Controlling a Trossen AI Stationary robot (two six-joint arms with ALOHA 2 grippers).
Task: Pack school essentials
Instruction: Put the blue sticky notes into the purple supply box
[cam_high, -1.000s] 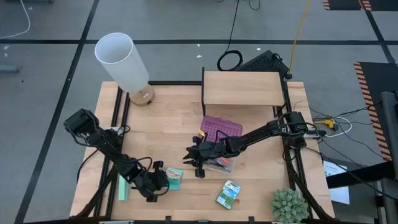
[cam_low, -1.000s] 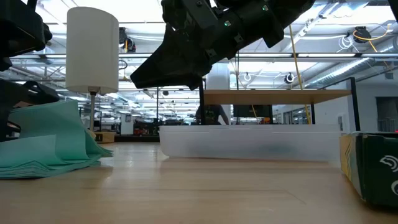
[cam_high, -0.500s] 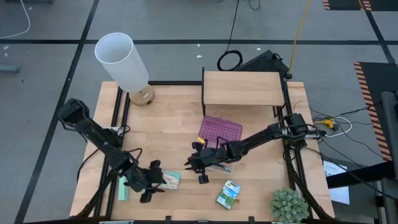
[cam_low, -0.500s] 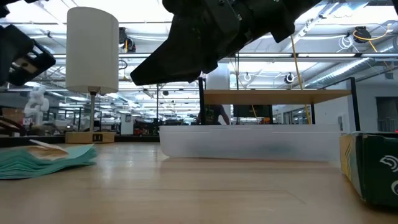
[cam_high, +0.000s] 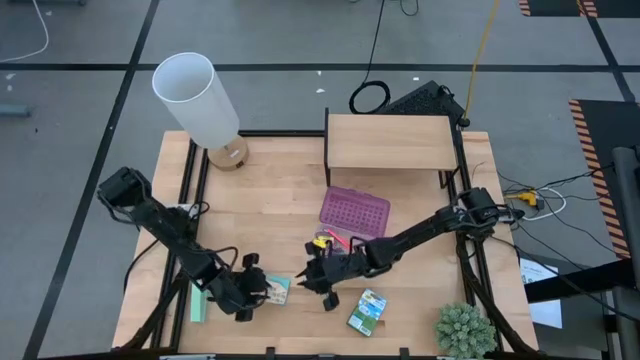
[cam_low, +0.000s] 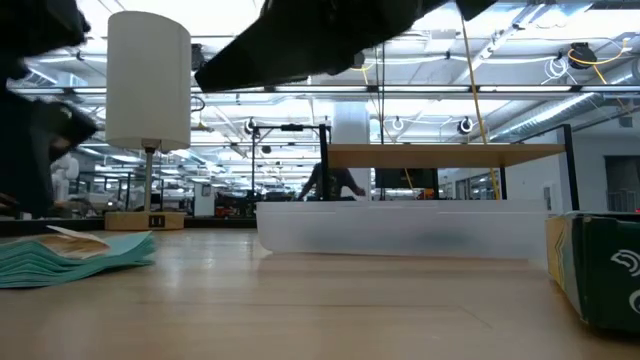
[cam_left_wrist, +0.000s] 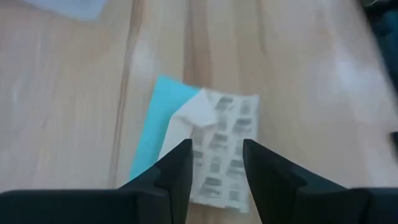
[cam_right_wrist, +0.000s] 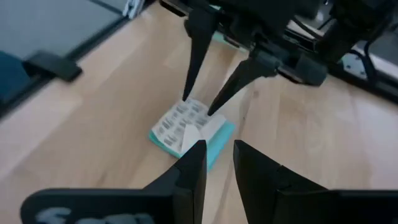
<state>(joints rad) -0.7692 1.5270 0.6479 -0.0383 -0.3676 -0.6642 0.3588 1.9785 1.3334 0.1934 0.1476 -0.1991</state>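
Observation:
The small colourful pack (cam_high: 278, 289), teal with a white printed paper on top, lies flat on the table near the front edge. My left gripper (cam_high: 254, 291) stands open right over it, one fingertip on each side of the paper (cam_left_wrist: 214, 146). My right gripper (cam_high: 317, 285) hovers open just to the pack's right, pointing at it (cam_right_wrist: 186, 127). The green-yellow crayon box (cam_high: 367, 311) lies flat farther right. A red pencil (cam_high: 335, 241) and a yellow piece lie by the clear case. My left gripper points slanting down at the pack's top face, its two open fingertips (cam_right_wrist: 186, 96) close over the white paper. I cannot tell whether they touch it. The pack lies flat on the table.
A purple lid (cam_high: 355, 210) lies at mid-table with the clear case (cam_low: 400, 230) near it. The mint-green block (cam_high: 198, 300) sits at the front left. A lamp (cam_high: 205, 105), a wooden shelf (cam_high: 388, 142) and a green plant (cam_high: 464, 330) stand at the edges.
My left gripper let the pack's raised end down flat, drew back toward the table's left edge, then came in over the pack again. My right gripper left the clear case and moved toward the near edge, ending beside the pack.

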